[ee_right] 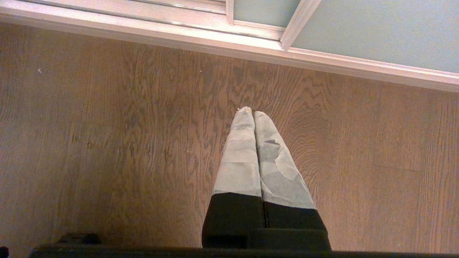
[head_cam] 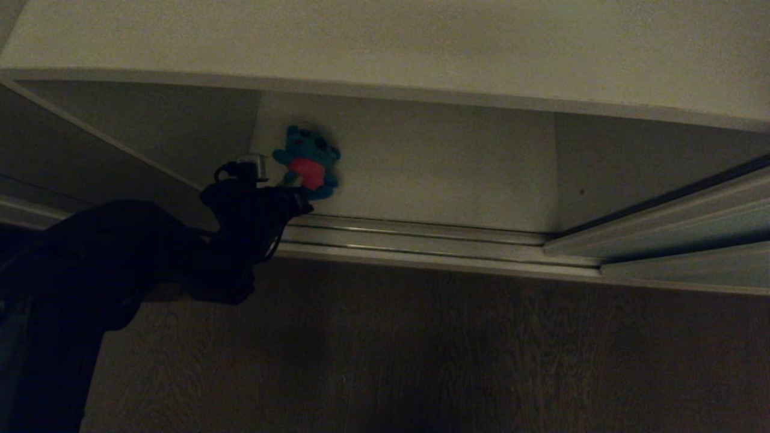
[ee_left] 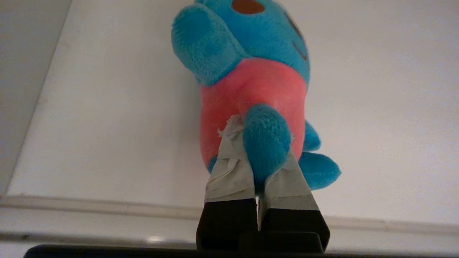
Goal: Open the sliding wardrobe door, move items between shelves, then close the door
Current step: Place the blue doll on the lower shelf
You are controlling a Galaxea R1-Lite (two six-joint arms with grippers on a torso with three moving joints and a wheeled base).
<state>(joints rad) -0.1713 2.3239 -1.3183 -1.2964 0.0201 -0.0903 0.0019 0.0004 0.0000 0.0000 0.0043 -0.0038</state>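
Note:
A small teal-blue bear [head_cam: 310, 159] with a red belly hangs just above the white shelf [head_cam: 433, 174] near its left wall. My left gripper [head_cam: 298, 183] is shut on one of its legs. In the left wrist view the taped fingers [ee_left: 229, 168] pinch that blue leg, with the bear [ee_left: 251, 82] upright against the shelf [ee_left: 107, 125]. The sliding wardrobe door [head_cam: 710, 240] stands pushed to the right, leaving the compartment open. My right gripper [ee_right: 252, 113] hangs shut and empty over the wooden floor, with the door [ee_right: 376, 32] beyond it.
The metal door track [head_cam: 421, 237] runs along the front of the compartment. Dark wooden floor [head_cam: 421, 361] lies before it. A second pale board [head_cam: 421, 42] spans above the shelf. White side walls close the compartment left and right.

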